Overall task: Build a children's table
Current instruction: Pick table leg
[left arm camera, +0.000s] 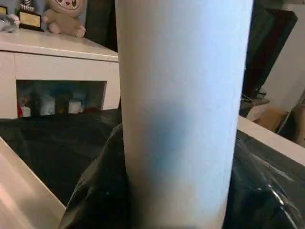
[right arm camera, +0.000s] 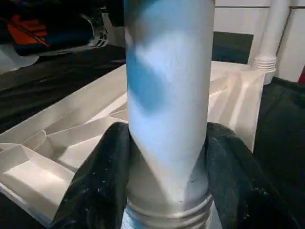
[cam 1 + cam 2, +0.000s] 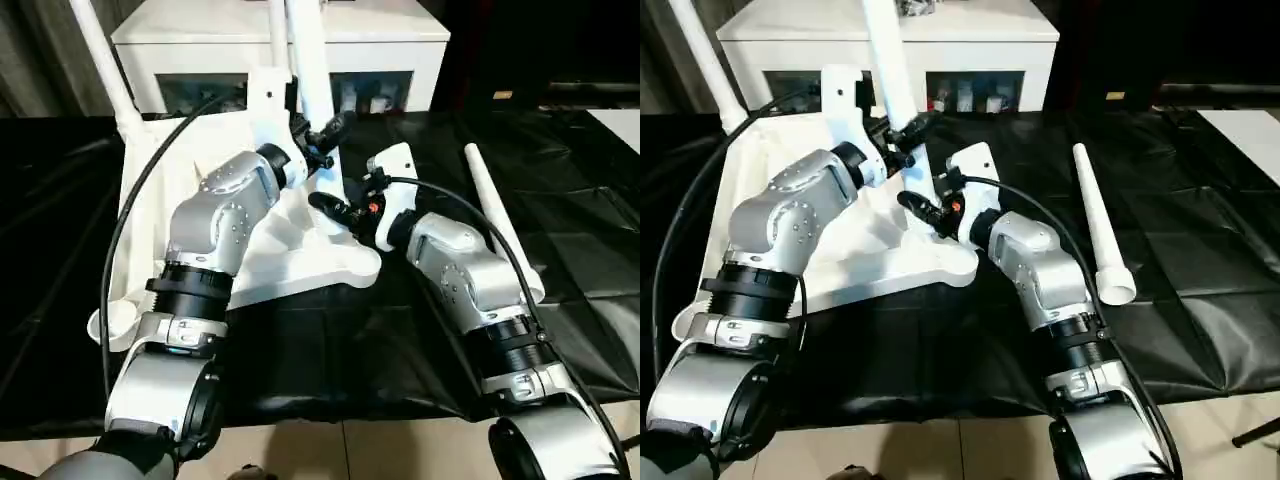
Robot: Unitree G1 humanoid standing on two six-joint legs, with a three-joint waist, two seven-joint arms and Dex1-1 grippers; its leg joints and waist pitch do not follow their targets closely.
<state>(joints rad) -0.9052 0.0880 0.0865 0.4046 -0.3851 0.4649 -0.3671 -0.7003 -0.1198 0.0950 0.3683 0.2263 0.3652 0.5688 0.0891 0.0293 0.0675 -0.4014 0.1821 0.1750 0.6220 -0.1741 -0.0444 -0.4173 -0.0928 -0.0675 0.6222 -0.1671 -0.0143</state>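
Both your left end effector (image 3: pixel 322 133) and right end effector (image 3: pixel 335 208) grip the upright leg (image 3: pixel 308 60) standing in the upturned tabletop (image 3: pixel 290 250).

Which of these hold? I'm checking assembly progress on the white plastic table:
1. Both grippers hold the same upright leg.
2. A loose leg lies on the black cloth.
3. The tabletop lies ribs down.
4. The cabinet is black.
1. True: the left gripper and right gripper clasp one upright white tube leg.
2. True: loose tapered white leg lies on the black cloth.
3. False: the white square tabletop lies ribs up.
4. False: the cabinet is white.
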